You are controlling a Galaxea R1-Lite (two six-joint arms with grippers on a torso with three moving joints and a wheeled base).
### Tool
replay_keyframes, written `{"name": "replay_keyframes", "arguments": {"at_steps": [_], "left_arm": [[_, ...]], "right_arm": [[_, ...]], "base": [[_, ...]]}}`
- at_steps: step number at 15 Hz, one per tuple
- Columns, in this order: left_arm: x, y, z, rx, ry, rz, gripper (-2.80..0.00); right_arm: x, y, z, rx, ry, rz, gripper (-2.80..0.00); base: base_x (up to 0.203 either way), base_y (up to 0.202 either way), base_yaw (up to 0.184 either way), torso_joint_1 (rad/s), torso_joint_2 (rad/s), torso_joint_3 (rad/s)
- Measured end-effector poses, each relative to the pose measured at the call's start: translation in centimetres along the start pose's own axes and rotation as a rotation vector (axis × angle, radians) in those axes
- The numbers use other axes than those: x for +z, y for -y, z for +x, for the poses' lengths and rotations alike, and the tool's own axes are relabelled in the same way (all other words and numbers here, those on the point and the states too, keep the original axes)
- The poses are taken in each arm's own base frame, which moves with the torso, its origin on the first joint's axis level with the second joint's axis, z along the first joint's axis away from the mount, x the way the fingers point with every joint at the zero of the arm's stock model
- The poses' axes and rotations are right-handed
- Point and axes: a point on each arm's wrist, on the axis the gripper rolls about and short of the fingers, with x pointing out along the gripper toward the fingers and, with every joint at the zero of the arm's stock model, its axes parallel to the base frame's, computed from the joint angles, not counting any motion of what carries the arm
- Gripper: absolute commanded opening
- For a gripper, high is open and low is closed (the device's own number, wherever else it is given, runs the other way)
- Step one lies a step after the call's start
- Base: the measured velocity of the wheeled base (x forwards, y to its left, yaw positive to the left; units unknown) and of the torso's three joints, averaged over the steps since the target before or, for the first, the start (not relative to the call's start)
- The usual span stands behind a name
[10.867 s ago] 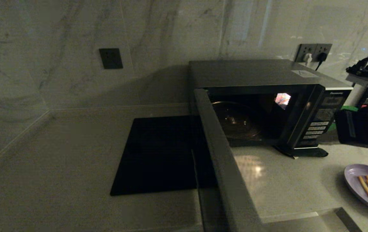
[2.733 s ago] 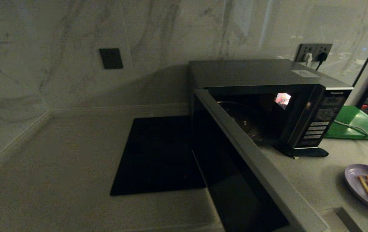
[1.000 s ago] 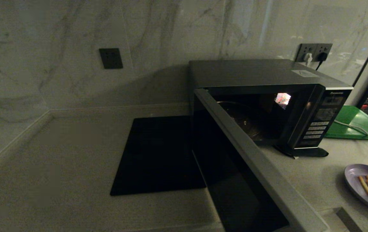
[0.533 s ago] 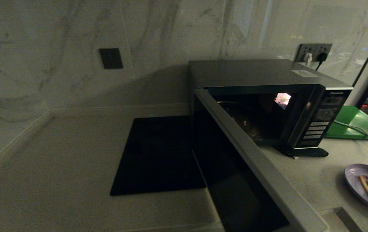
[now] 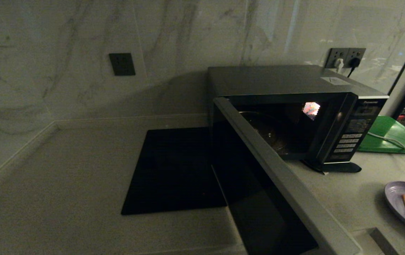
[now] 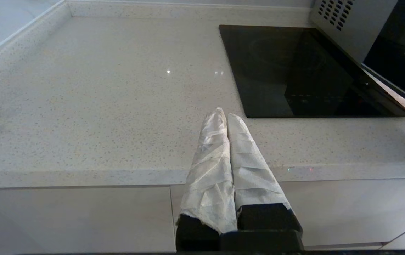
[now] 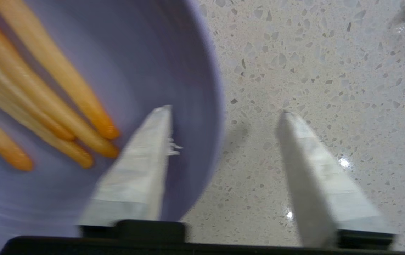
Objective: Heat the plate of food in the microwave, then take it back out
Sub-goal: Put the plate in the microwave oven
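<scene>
The right gripper [image 7: 223, 117] hangs over the small lavender plate of orange fry sticks [image 7: 82, 106], jaws wide apart astride its rim (one finger inside, one over the speckled countertop [image 7: 312, 53]), right of the open dark grey microwave [image 5: 294, 106]; the left gripper [image 6: 223, 115], jaws together, sits parked at the counter edge

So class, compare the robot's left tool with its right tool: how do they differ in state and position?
1. The left tool has its fingers pressed together; the right tool is spread open.
2. The left tool hangs by the counter's front edge, holding nothing; the right tool straddles the rim of the plate of food.
Both have white-wrapped fingers.
</scene>
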Motion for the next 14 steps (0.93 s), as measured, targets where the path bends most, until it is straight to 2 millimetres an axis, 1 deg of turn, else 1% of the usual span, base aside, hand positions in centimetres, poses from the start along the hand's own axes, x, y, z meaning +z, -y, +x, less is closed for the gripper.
{"name": "replay_keyframes", "arguments": {"at_steps": [14], "left_arm": [[0.00,0.00,0.00,0.000,0.000,0.000,-2.80]], "right_arm": [[-0.06,0.10,-0.11,0.000,0.000,0.005,-2.80]], "base": [[0.000,0.000,0.000,0.000,0.00,0.000]]}}
